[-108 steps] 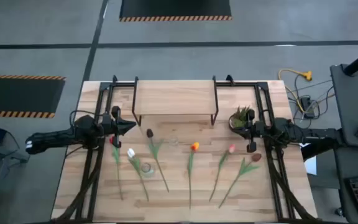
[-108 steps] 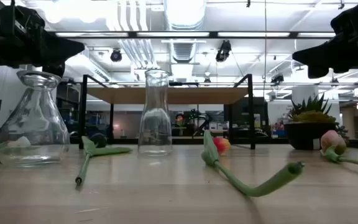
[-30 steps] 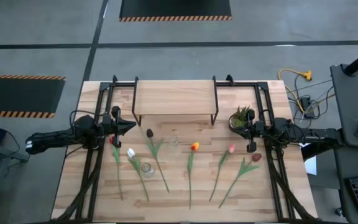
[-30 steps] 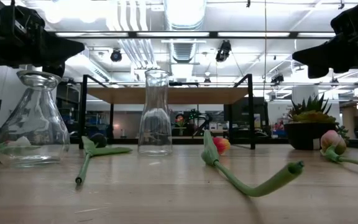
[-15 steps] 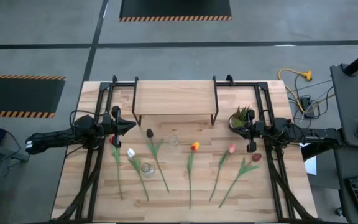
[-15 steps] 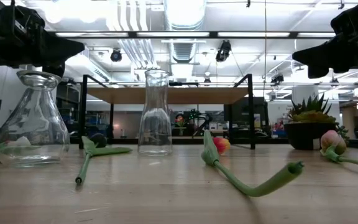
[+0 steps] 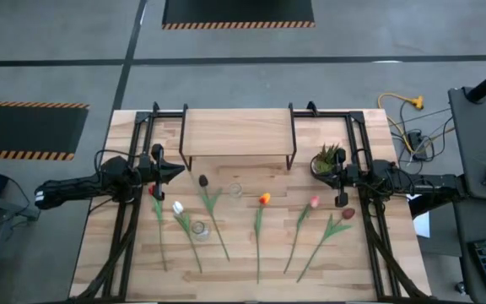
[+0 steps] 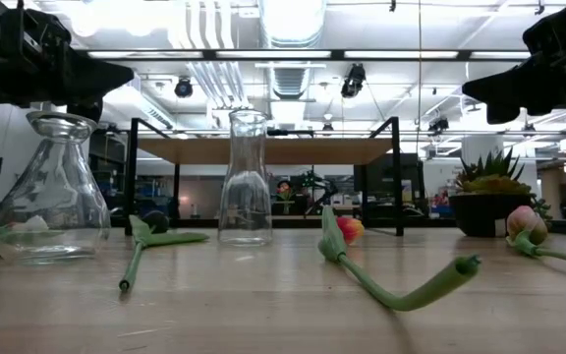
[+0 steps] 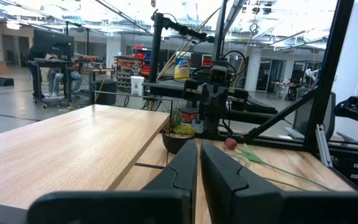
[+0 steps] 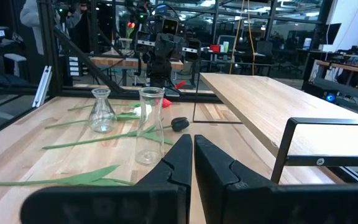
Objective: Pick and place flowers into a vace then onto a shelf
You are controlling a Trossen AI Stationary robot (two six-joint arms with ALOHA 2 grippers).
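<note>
Left gripper (image 7: 175,170) hanging above the tabletop's (image 7: 243,262) left side, dark matte fingers pressed together, nothing between them. Just below it in the high view, a red tulip (image 7: 152,192) and a white tulip (image 7: 177,207) on thin green stems, lying flat on pale, plank-grained wood. Squat clear glass flask (image 8: 51,189) with a wide rounded base and narrow neck, standing upright near the white tulip's stem. Dark maroon tulip (image 7: 202,181) next, long stem running toward the front edge. Taller, slimmer clear glass vase (image 8: 245,178) upright near the middle, empty. Behind, against the far edge, the shelf (image 7: 237,133): flat light-wood board on thin black metal legs, bare. Orange-yellow tulip (image 7: 264,199), then a pink tulip (image 7: 315,202) and another dark red tulip (image 7: 348,214), all flat on the wood with stems fanned toward the front. Spiky green plant (image 7: 328,157) in a dark round pot at right. Right gripper (image 7: 336,178) beside that pot, above the tabletop, fingers likewise closed and empty. No legible writing on the tabletop.
</note>
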